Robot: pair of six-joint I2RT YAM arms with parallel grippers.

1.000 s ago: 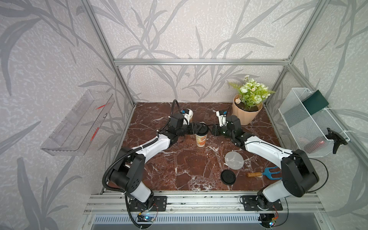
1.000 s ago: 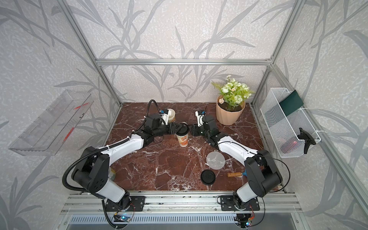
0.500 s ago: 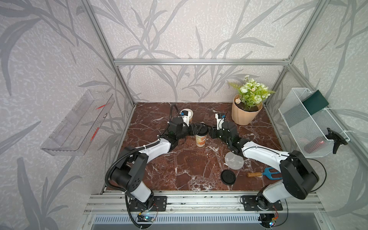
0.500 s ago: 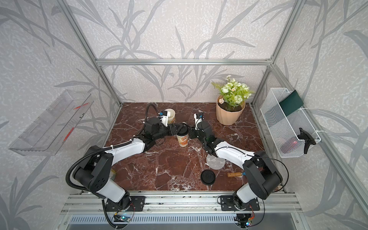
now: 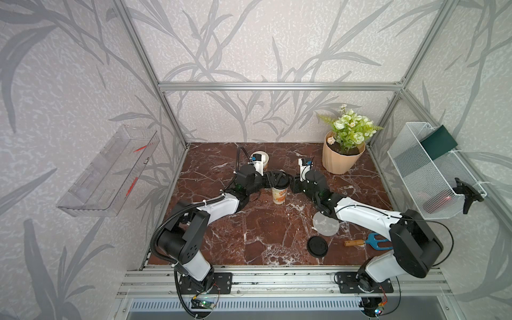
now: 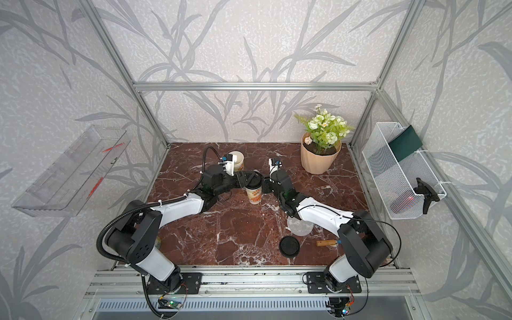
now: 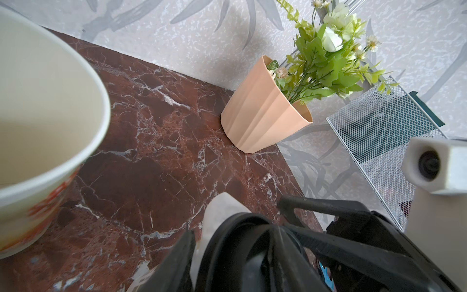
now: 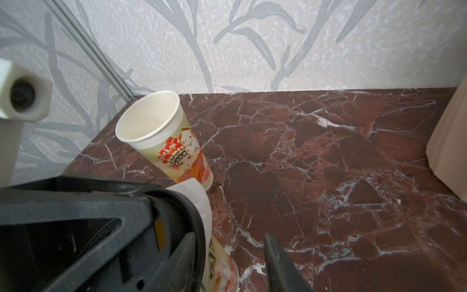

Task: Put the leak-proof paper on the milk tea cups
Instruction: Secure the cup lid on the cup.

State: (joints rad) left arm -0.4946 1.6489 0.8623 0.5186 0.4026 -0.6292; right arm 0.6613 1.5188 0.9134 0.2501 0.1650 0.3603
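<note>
Where leaf-print walls (image 5: 249, 41) box in the red marble bench (image 5: 249, 238), left jaws pinch a black lid (image 5: 280, 177) over paper (image 8: 199, 199) on the middle cup (image 5: 278, 194); right jaws stand spread beside that cup. Another paper disc (image 5: 325, 225) lies near right; the far cup (image 5: 265, 163) sits uncovered.

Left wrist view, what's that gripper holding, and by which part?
The left gripper appears to clasp the black lid by its rim, on opposite sides, as it sits on the milk tea cup with leak-proof paper poking out underneath.
</note>
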